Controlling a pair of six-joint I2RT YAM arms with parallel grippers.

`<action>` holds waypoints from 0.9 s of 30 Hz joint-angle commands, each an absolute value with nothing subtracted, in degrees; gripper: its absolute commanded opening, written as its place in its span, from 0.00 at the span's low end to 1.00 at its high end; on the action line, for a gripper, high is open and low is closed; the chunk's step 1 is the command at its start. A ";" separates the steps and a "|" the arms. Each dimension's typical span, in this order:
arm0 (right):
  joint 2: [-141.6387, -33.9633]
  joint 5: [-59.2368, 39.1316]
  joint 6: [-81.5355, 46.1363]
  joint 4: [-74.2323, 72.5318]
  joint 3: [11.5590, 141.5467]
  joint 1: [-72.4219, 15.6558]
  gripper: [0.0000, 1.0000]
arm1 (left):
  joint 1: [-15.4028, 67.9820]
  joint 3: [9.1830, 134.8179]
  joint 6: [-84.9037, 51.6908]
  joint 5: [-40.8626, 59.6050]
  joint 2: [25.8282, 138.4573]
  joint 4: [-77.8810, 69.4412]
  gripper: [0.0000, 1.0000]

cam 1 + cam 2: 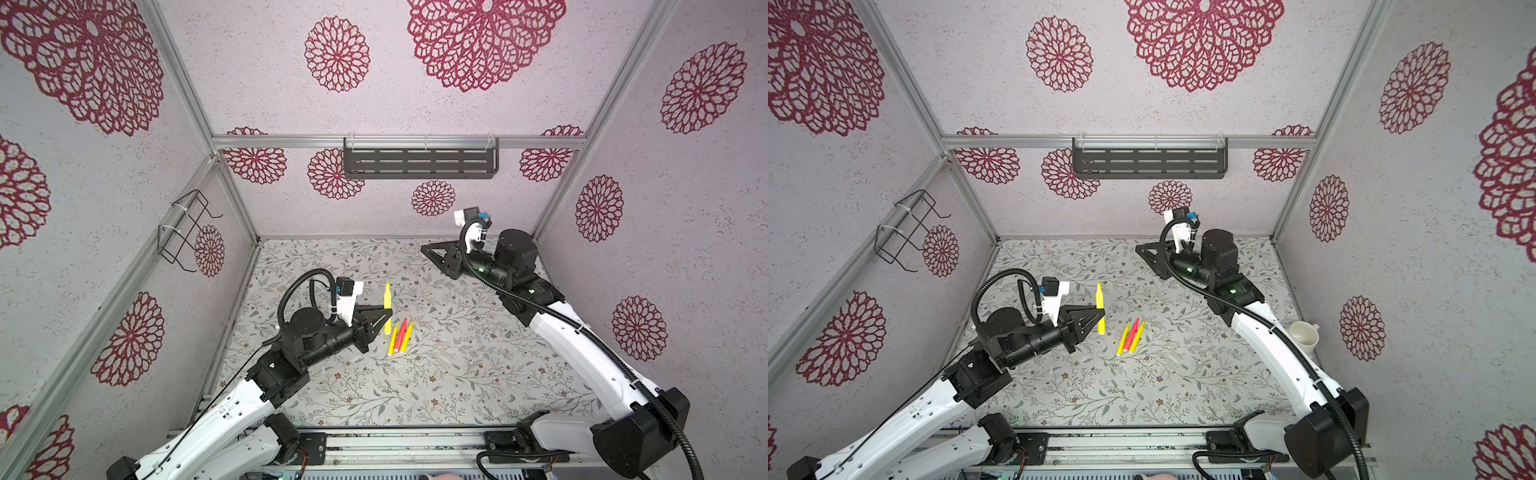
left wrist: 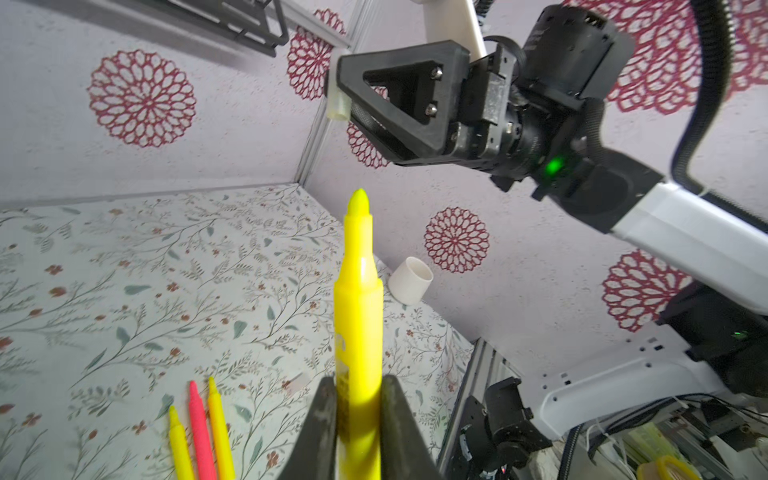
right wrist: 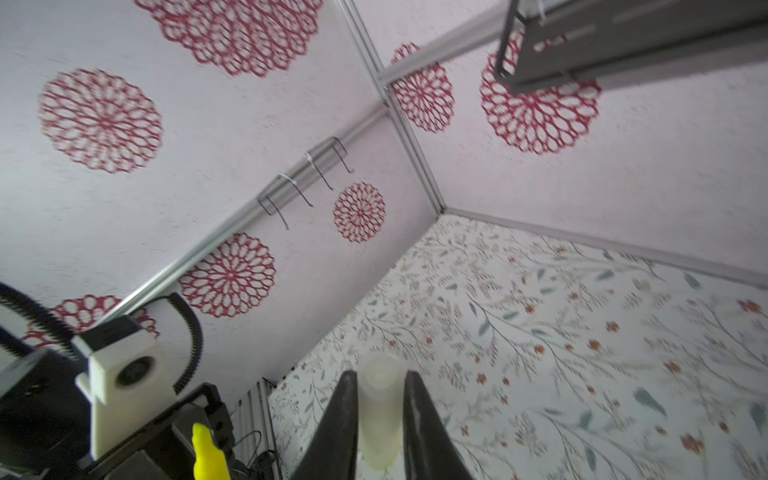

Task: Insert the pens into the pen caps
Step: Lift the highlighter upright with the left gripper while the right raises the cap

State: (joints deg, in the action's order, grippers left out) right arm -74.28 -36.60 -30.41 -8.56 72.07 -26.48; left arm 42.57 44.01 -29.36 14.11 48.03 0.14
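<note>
- Left gripper (image 1: 387, 311) sits closest under the overhead camera in both top views, clenched on a yellow pen (image 1: 387, 293) lifted off the table (image 1: 457, 395), its tip towards the back wall. Three pens (image 1: 400, 337), red-pink between two yellow, lie together just beside it, with faint loose caps (image 1: 445, 359) near them. Right gripper (image 1: 424, 250) hovers well apart, towards the back.
- Left wrist view: the yellow pen (image 2: 358, 311) is pinched between the fingers (image 2: 399, 428). Beyond its tip, the right gripper (image 2: 343, 97) grasps a clear pen cap (image 2: 337, 106). A white cup (image 2: 409, 286) sits by the wall.
- Right wrist view: the clear pen cap (image 3: 380, 411) is clamped between the fingers (image 3: 345, 415).
</note>
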 commanded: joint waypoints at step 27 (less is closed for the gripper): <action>-77.67 -52.25 -52.29 -42.47 70.55 -25.74 0.07 | 39.07 49.87 -29.63 27.47 56.64 -8.36 0.00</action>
